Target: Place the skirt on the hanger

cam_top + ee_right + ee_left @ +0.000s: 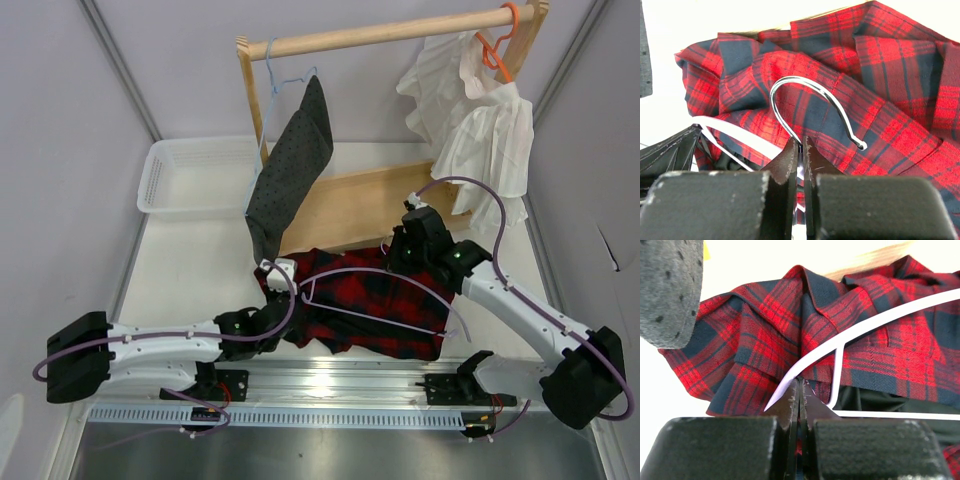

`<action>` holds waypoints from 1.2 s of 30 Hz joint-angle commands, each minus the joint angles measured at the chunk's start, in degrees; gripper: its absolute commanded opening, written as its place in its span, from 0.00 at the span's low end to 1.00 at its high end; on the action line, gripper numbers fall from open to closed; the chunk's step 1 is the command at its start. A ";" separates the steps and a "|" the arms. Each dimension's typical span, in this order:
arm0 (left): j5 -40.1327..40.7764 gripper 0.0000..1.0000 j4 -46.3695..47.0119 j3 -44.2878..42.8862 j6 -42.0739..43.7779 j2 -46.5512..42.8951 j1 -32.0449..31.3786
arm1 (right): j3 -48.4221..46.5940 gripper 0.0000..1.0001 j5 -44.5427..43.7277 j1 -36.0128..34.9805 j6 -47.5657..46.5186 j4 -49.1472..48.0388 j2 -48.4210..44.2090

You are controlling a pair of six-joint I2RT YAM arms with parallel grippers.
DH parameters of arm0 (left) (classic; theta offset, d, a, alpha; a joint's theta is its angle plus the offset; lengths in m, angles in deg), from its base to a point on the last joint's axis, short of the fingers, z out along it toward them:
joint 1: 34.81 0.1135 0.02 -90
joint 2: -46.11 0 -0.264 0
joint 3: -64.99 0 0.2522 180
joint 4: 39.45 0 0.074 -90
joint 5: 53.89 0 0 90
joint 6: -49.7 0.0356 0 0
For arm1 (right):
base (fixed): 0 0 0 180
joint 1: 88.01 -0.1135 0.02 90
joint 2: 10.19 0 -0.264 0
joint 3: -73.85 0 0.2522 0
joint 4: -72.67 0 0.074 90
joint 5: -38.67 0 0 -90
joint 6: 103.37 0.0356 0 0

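The red-and-navy plaid skirt [370,312] lies crumpled on the table between both arms, black lining showing at its near edge. The pale lilac hanger [350,270] is held up over it. My left gripper [280,308] sits at the skirt's left edge. In the left wrist view its jaws [800,382] are shut at a fold of skirt [765,340], red cloth showing in the slit, just under the hanger's arm [880,320]. My right gripper [400,262] is at the far side. Its jaws [801,141] are shut on the stem of the silver hook [796,78], over the skirt [880,75].
A wooden rail [400,35] spans the back. A dark grey speckled garment [295,165] hangs from it on a light blue hanger, close above the skirt's left end. A white garment [480,130] hangs on an orange hanger [500,45]. A white basket [190,175] stands back left.
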 commanded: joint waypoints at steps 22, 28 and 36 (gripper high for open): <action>-1.23 0.00 4.96 3.35 3.93 -11.24 2.04 | -1.33 0.00 -3.90 -0.02 2.07 -0.65 -2.46; -3.07 0.00 3.98 7.22 2.78 -18.71 2.91 | -0.98 0.00 -5.05 0.16 3.03 -2.67 -2.20; -4.31 0.00 3.55 7.40 4.10 -21.36 3.27 | -1.50 0.00 -5.13 -0.46 3.65 -3.82 -2.11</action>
